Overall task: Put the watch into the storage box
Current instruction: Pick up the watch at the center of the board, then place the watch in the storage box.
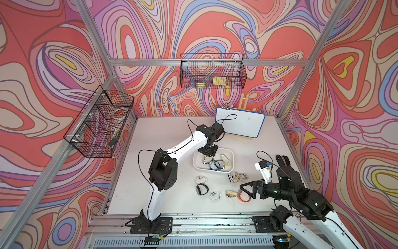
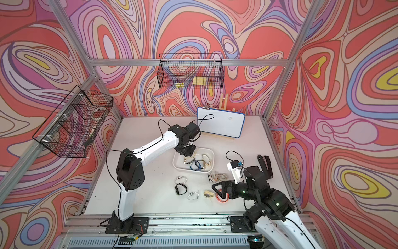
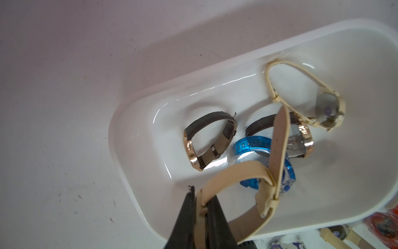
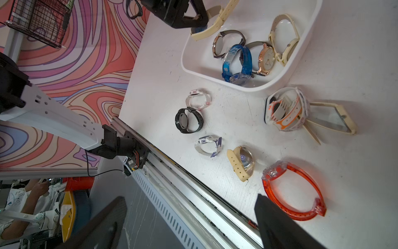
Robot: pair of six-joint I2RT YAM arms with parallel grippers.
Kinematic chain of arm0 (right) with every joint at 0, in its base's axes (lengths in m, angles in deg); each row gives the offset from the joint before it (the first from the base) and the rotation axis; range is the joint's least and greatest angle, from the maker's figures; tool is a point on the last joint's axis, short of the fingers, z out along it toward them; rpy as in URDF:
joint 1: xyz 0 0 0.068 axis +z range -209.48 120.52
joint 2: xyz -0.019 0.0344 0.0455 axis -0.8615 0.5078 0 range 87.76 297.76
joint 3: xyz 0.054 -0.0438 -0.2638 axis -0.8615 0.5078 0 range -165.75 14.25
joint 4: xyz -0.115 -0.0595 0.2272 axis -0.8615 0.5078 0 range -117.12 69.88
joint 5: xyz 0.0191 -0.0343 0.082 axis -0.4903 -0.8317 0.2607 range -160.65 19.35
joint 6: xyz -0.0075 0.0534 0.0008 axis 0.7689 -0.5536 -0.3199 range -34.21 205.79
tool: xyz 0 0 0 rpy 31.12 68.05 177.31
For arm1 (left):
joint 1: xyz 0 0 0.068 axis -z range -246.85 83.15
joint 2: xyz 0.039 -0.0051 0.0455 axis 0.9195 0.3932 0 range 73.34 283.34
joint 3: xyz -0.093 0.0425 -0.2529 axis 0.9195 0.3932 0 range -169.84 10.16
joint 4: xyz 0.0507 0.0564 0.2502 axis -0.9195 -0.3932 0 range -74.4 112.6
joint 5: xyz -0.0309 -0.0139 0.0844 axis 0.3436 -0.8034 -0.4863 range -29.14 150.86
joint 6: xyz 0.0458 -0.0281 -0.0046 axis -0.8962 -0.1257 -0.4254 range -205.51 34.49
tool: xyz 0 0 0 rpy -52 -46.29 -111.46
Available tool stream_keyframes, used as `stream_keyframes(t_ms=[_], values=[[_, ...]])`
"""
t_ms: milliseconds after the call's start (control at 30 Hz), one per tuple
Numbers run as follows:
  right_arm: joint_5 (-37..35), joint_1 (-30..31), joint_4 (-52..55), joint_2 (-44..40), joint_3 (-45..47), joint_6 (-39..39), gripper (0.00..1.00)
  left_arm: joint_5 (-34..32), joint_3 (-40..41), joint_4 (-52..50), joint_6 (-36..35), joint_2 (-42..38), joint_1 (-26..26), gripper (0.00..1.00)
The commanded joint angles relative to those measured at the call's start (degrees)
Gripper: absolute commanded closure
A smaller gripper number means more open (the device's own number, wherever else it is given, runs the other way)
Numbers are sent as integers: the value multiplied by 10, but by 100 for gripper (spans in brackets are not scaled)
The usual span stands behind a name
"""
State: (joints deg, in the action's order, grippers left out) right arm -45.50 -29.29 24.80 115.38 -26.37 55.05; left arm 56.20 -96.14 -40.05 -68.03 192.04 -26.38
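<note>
**Beige watch** (image 3: 237,170): is being pinched by its strap between the pressed-together fingers of the left end effector (image 3: 200,204). It is being held over the interior of the storage box (image 3: 120,133), near one corner. Whether it is touching the watches beneath cannot be told.

**Storage box:** is being carried by the desk (image 4: 161,64). Four watches are lying inside: two dark-strapped ones, a blue watch (image 4: 237,60) between them, and a cream watch (image 4: 284,36) against the far wall.

**Right end effector** (image 4: 190,196): is being held spread wide, gripping nothing, high over the desk's front part. One finger is overlapping an orange watch (image 4: 295,191) in the right wrist view, but is well above the desk.

**Loose stock on the desk:** a black watch (image 4: 188,120), two white patterned watches, a tan-strapped watch and a tangled cluster are lying beside the box.
</note>
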Motion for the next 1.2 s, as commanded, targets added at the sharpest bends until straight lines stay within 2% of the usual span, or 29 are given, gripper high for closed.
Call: stream_keyframes(t_ms=[0, 533, 1000, 1167], values=[[2, 3, -9, 4, -10, 7, 2, -8, 40, 5, -5, -21, -17, 100], [-3, 3, -7, -1, -8, 5, 2, -27, 170, 119, 151, -77, -42, 96], [-4, 3, -5, -22, 8, 0, 2, -57, 225, 155, 291, -112, -43, 95], [-4, 3, -6, -27, 8, 0, 2, -40, 238, 172, 320, -107, -43, 95]])
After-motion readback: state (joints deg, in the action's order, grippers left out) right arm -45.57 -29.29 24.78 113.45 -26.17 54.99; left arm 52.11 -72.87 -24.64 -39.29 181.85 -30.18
